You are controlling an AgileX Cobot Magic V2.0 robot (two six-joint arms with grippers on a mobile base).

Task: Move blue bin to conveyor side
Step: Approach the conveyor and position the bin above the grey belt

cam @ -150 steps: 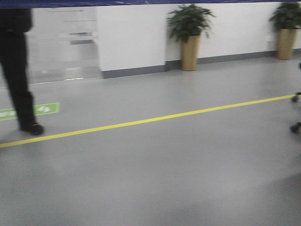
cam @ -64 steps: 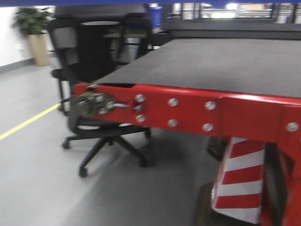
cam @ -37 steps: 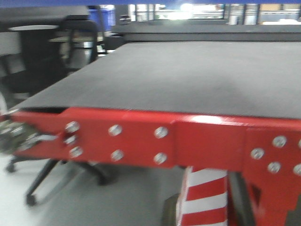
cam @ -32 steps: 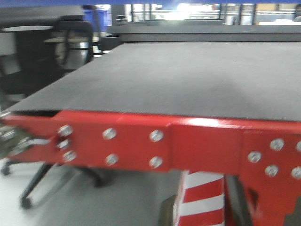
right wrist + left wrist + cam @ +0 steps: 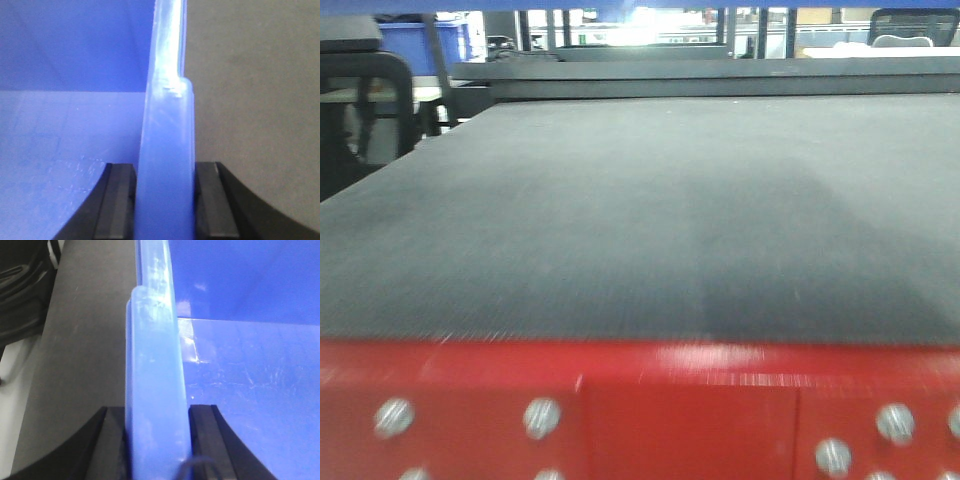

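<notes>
My left jaws are closed on one side wall of the blue bin. Its thick, glossy rim stands upright between my two black pads, one against each face of the wall. The bin's scuffed blue inside fills the right of that wrist view. On the left of the wall lies the dark grey belt of the conveyor, with a strip of pale floor at the far left. My right jaws grip the opposite wall the same way, narrowed onto the rim with a black pad tight on either side. There the blue inside is on the left and the grey belt on the right. So the bin sits between my two arms with belt showing outside both walls. I cannot tell whether its base rests on the belt or hangs above it. In the front view the conveyor fills nearly the whole picture, a wide, flat, finely woven surface running away from me. A red frame with round silver bolts crosses the near edge. A black chair stands at the far left, and bright, blurred windows line the far side.
</notes>
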